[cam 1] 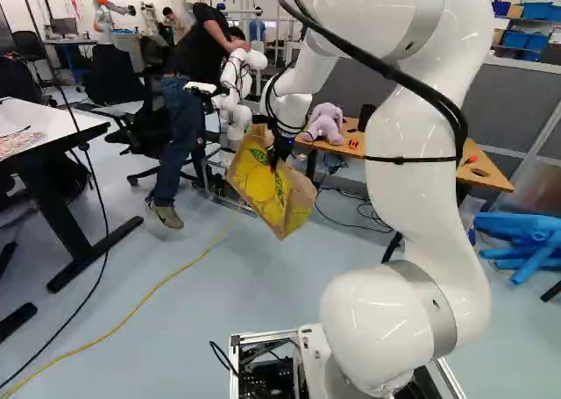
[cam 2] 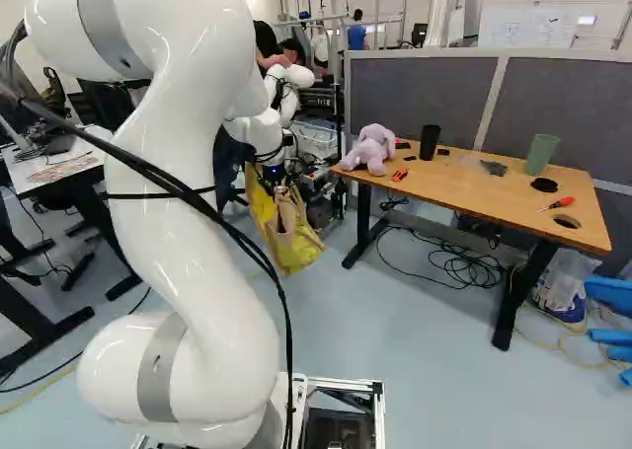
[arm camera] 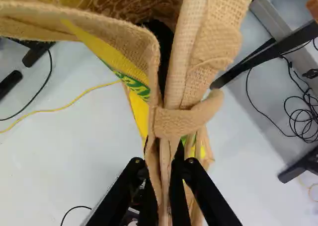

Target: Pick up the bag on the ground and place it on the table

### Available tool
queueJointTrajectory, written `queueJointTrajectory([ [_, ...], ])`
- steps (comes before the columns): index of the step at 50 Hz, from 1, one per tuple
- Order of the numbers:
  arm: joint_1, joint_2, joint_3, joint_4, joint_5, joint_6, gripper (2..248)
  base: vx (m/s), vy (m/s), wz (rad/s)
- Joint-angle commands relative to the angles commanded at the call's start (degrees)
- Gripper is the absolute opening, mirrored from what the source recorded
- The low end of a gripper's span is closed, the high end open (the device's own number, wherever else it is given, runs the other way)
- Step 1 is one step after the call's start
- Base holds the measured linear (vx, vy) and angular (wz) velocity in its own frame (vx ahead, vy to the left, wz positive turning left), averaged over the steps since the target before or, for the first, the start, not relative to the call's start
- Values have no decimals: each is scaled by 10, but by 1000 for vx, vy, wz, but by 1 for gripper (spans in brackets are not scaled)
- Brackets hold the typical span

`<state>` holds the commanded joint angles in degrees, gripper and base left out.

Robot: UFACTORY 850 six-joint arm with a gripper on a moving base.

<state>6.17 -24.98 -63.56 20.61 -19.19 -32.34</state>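
My jaws are closed on the bag, w/ its tan cloth pinched btwn them from both sides; the wrist view shows the folds bunched there & a cloth band across them just ahead of the grip. Bag's yellow & tan w/ green print, hanging tilted off the floor, not on the table.

Arm reaches out ahead, bag at its far end. In R base view the bag's just L of the table, near the end w/ the toy, a purple plush. Also on the tabletop: a small orange-&-black tool by the toy, black cup, green cup farther along, & a red-handled driver nr the R end. Grey partition stands behind.

Black cable lies in loops on the floor under & in front of the table; yellow cable runs across the floor at L of L base view, w/ a white desk past it, papers on top. Blue tubes are piled at R of same view. Another robot, also white, stands beyond the bag, a bit L of it in that view.
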Motion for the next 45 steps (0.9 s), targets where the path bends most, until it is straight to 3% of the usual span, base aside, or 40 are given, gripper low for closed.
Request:
queueJointTrajectory([
  [22, 0, 39, 12, -2, -2, 0, 22, 0, 0, 0],
  [45, 0, 78, 21, -68, -22, 0, 22, 0, 0, 0],
])
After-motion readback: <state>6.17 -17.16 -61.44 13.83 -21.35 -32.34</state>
